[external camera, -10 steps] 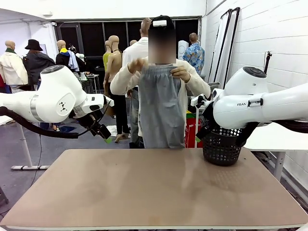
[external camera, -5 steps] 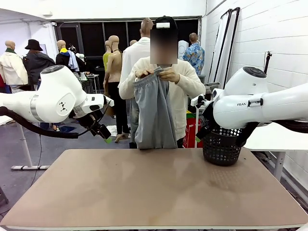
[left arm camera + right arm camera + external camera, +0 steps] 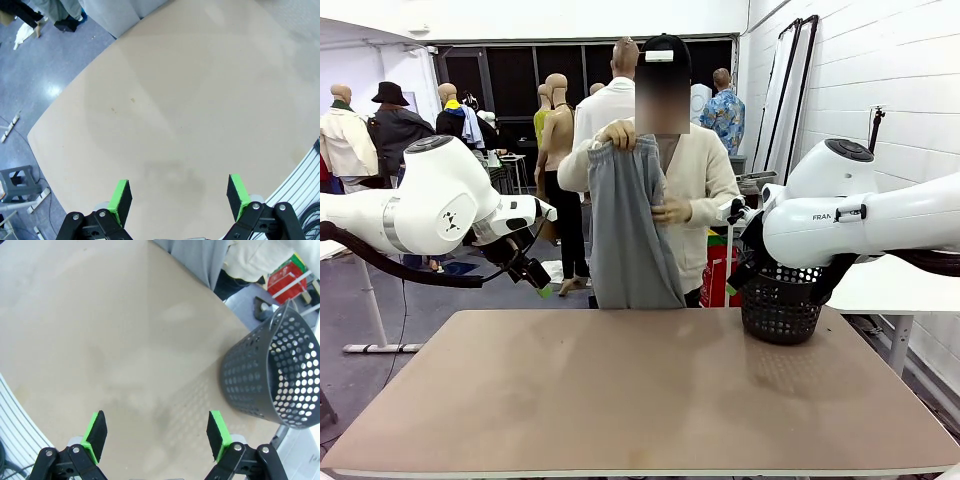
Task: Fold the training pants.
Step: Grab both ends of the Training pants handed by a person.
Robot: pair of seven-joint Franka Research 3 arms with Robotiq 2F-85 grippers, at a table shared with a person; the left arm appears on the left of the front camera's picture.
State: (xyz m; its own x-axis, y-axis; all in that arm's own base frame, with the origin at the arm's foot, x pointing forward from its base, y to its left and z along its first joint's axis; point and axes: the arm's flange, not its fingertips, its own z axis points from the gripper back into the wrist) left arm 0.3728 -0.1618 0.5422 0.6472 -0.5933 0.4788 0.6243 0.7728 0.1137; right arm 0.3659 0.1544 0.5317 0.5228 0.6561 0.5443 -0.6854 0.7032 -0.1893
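Training pants (image 3: 625, 230) are not on my table yet, so I judge the folding on my side has not begun and this is the lay-down or hand-over stage. Nearest me, the left gripper (image 3: 178, 186) hangs over bare tabletop with its green pads spread wide and nothing between them. The right gripper (image 3: 156, 432) is likewise released and empty above the table (image 3: 620, 400), with the black mesh basket (image 3: 272, 375) at its two o'clock. In the front view that basket stands at the table's two o'clock corner, partly behind my right arm, and my left arm sits at about ten o'clock, off the table edge. Farther out, at twelve o'clock beyond the far edge, the person holds the training pants up in the air. One hand (image 3: 617, 133) pinches the waistband and the other hand (image 3: 672, 210) rests on the cloth partway down. The grey fabric hangs down toward the far edge; whether it touches there I cannot tell. Next I would want the garment flat on the table before either claw pinches a hem. The basket crowds the right side, and the person's hands lie in the reach path.
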